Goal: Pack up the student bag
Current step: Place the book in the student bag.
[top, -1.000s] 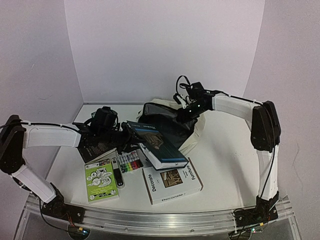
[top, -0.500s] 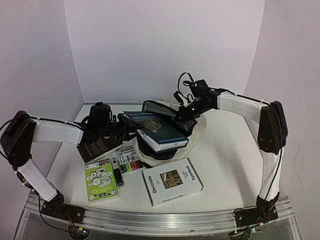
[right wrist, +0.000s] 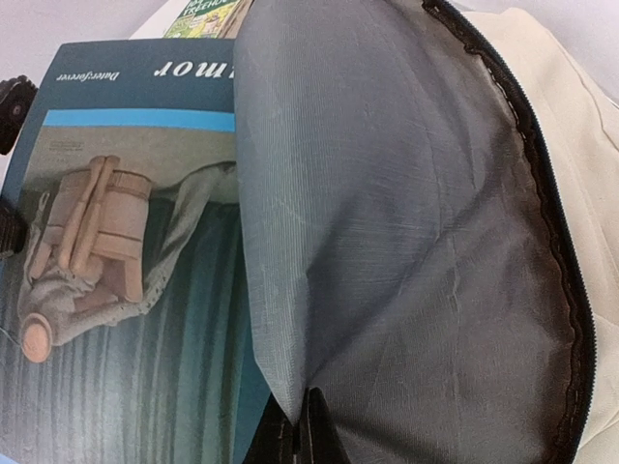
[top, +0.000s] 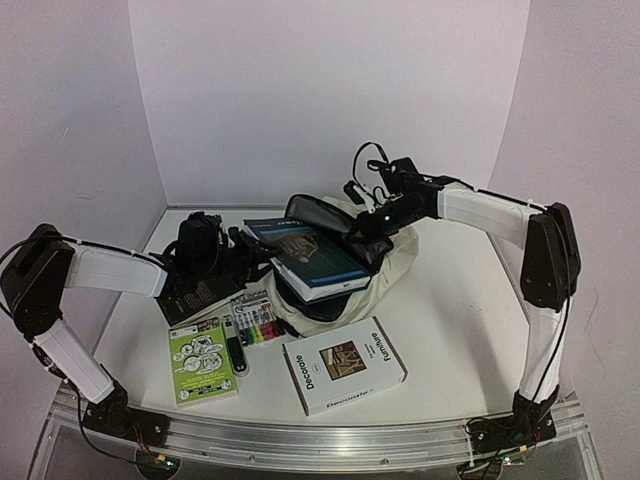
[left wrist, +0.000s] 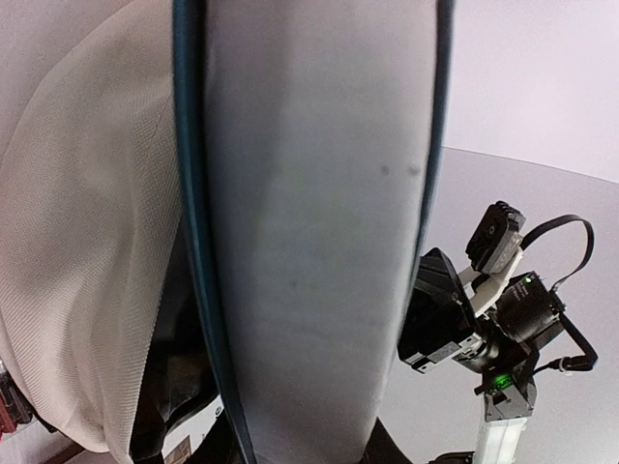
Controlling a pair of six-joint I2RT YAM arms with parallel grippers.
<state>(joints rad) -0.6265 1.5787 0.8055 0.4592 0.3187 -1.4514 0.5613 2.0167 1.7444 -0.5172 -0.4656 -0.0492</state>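
The left claw (top: 244, 250) clamps the teal book (top: 312, 258) at the mouth of the student bag (top: 398, 264), which the right claw (top: 366, 227) pinches open; next, probably, pushing it deeper.

Left pincer (top: 250, 252), right pincer (right wrist: 300, 430): both clamped.

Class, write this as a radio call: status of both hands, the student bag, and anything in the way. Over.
Left hand shut on teal book. Right hand shut on bag flap, lifted. Book at student bag mouth, flap overlapping it.
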